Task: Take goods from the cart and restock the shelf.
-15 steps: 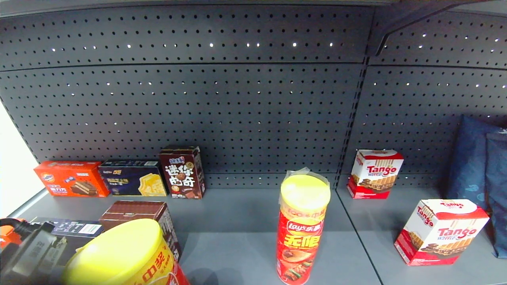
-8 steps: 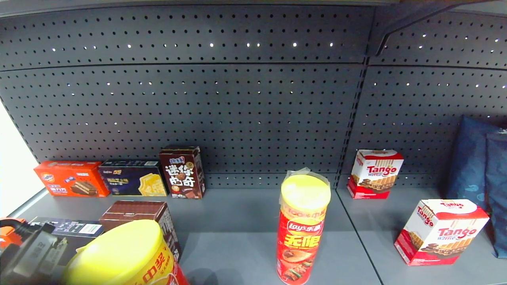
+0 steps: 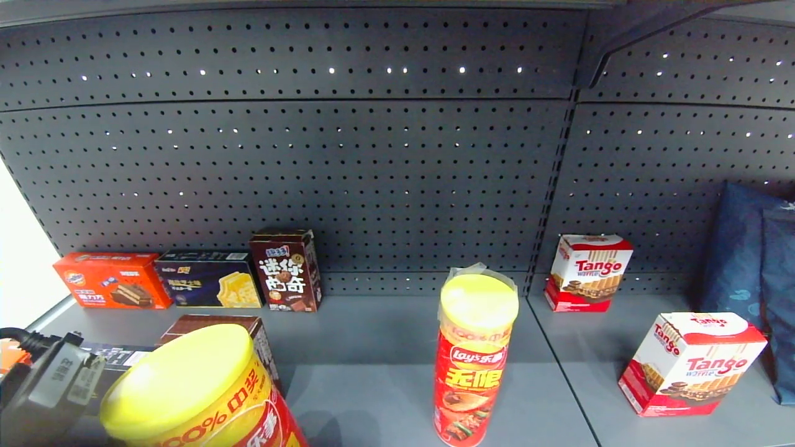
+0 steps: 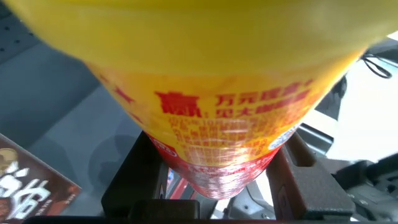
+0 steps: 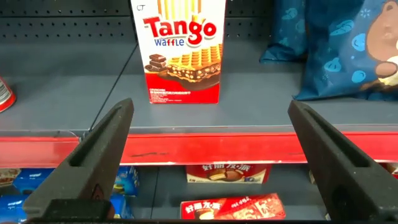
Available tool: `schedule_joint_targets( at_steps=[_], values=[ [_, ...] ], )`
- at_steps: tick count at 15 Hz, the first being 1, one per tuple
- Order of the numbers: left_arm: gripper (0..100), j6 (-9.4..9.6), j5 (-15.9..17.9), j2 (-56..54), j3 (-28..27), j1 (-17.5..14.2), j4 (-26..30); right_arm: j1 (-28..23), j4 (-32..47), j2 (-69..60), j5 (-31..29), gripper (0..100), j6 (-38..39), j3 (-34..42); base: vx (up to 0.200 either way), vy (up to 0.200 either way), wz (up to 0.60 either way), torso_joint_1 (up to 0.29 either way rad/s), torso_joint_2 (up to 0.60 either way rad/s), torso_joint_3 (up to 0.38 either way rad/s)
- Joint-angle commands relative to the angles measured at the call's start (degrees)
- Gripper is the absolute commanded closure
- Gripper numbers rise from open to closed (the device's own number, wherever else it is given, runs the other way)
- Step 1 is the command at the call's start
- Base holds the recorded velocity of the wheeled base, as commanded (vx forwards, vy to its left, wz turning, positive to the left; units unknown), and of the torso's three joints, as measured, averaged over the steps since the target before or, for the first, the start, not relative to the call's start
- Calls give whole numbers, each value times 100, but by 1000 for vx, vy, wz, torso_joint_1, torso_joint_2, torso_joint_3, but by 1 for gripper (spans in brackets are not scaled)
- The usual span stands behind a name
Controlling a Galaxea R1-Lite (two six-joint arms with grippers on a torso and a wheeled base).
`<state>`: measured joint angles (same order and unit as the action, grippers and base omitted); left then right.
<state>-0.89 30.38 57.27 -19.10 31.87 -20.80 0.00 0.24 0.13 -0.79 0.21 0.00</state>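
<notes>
A red chips can with a yellow lid (image 3: pixel 199 391) is held tilted at the front left of the grey shelf (image 3: pixel 385 385). My left gripper (image 4: pixel 214 186) is shut on the can's lower body (image 4: pixel 211 112), one black finger on each side. A second, matching chips can (image 3: pixel 475 360) stands upright mid-shelf. My right gripper (image 5: pixel 210 106) is open with nothing between its fingers. It hangs in front of the red shelf edge (image 5: pixel 211 148), facing a red-and-white waffle box (image 5: pixel 185 50).
Orange (image 3: pixel 112 288), dark blue (image 3: pixel 208 287) and brown (image 3: pixel 286 270) boxes line the back left. A brown box (image 3: pixel 214 329) lies behind the held can. Two waffle boxes (image 3: pixel 587 272) (image 3: pixel 689 363) and blue bags (image 3: pixel 751 273) sit at the right. A lower shelf holds more boxes (image 5: pixel 227 171).
The held can has risen a little and shifted towards the shelf, covering more of the brown box behind it. The other goods have not moved.
</notes>
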Motion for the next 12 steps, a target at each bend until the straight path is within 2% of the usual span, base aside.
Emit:
schedule_joint_targets(
  at_steps=[1,3,4,7,12],
  values=[
    [100,-16,-6,47,-23,-110,-3,0,2,-13,0,0,-3,0,0,0,0,0,0,0],
    [100,-8,12,276,-217,-400,-47,0,2,-13,0,0,-3,0,0,0,0,0,0,0],
    [100,-8,3,390,-331,-427,-56,0,2,-13,0,0,-3,0,0,0,0,0,0,0],
    [100,1,21,882,-999,-321,-21,0,2,-13,0,0,-3,0,0,0,0,0,0,0],
    [100,19,47,1454,-1166,-216,-170,0,2,-13,0,0,-3,0,0,0,0,0,0,0]
  ],
)
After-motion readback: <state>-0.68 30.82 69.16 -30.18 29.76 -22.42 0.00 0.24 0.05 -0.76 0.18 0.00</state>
